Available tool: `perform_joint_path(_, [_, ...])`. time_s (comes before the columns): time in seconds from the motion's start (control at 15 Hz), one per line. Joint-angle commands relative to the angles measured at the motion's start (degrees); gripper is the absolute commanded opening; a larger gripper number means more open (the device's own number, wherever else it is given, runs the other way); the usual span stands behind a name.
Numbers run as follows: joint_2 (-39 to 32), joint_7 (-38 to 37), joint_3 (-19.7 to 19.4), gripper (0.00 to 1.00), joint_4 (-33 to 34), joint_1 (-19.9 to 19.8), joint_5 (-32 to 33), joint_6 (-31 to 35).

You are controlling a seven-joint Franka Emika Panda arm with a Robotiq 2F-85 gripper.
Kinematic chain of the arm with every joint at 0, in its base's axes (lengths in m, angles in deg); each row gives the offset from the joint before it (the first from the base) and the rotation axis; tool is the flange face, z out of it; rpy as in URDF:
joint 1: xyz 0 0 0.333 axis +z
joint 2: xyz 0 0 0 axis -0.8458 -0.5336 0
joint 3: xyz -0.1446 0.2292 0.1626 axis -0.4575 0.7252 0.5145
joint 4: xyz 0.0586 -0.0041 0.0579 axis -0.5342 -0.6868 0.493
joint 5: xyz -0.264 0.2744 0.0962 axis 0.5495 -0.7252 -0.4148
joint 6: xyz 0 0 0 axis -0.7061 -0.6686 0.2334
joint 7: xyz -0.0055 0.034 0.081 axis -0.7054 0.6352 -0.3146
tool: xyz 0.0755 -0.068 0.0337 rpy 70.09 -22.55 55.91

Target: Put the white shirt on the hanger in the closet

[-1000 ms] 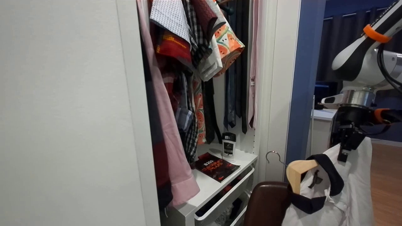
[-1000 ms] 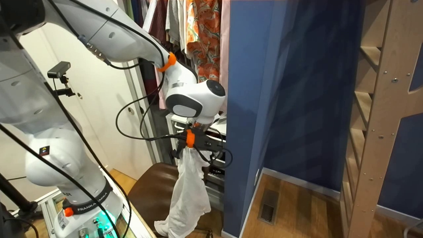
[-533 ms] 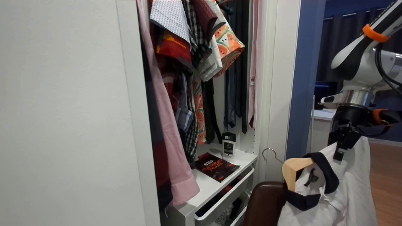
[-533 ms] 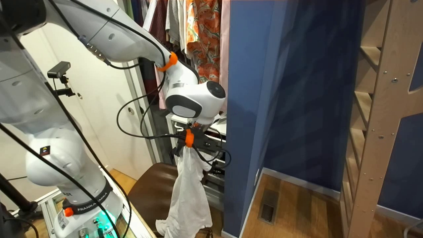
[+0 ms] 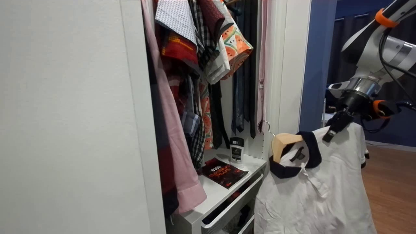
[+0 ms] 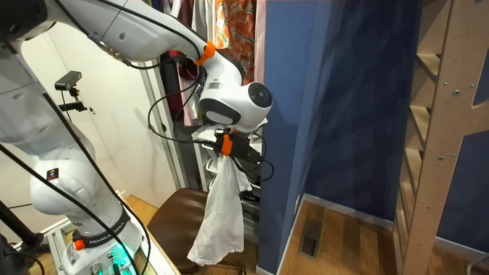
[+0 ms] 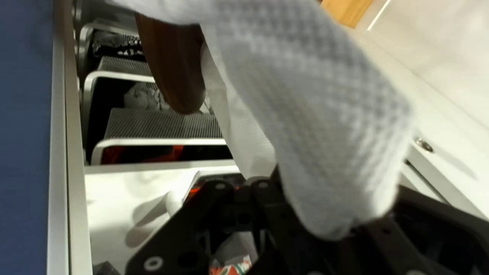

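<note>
The white shirt (image 5: pixel 312 198) has a dark collar and hangs on a wooden hanger (image 5: pixel 287 139) whose metal hook (image 5: pixel 267 126) sticks out at the left. My gripper (image 5: pixel 330 135) is shut on the shirt's shoulder and holds it in the air, tilted. The shirt hangs below the gripper in an exterior view (image 6: pixel 219 217) and fills much of the wrist view (image 7: pixel 305 95), where it covers part of the black jaws (image 7: pixel 244 183). The closet (image 5: pixel 256 164) stands open beside the shirt; its hanging rail is out of view. In an exterior view the hook overlaps the closet's right edge.
Pink (image 5: pixel 182 156), plaid and watermelon-patterned (image 5: pixel 235 48) clothes crowd the closet, with dark ties (image 5: pixel 248 71). A black booklet (image 5: pixel 224 172) and a deodorant stick (image 5: pixel 237 151) lie on the ledge. A brown chair (image 6: pixel 179 221) stands below. A blue wall (image 6: pixel 284 114) borders the closet.
The gripper has risen and moved toward the closet with the shirt and hanger, and has tilted. The hook now reaches the closet's right edge. The grip has stayed shut.
</note>
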Motion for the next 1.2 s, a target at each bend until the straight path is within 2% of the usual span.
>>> perform_joint_path(0.0, [2.66, 3.8, -1.63, 0.04, 2.74, 0.44, -7.2, -3.61])
perform_joint_path(0.6, [2.98, 8.7, -4.58, 0.04, 10.21, -0.73, -10.13, -14.15])
perform_joint_path(1.13, [5.45, 9.45, -5.78, 0.04, 12.42, -1.25, -18.75, -16.49])
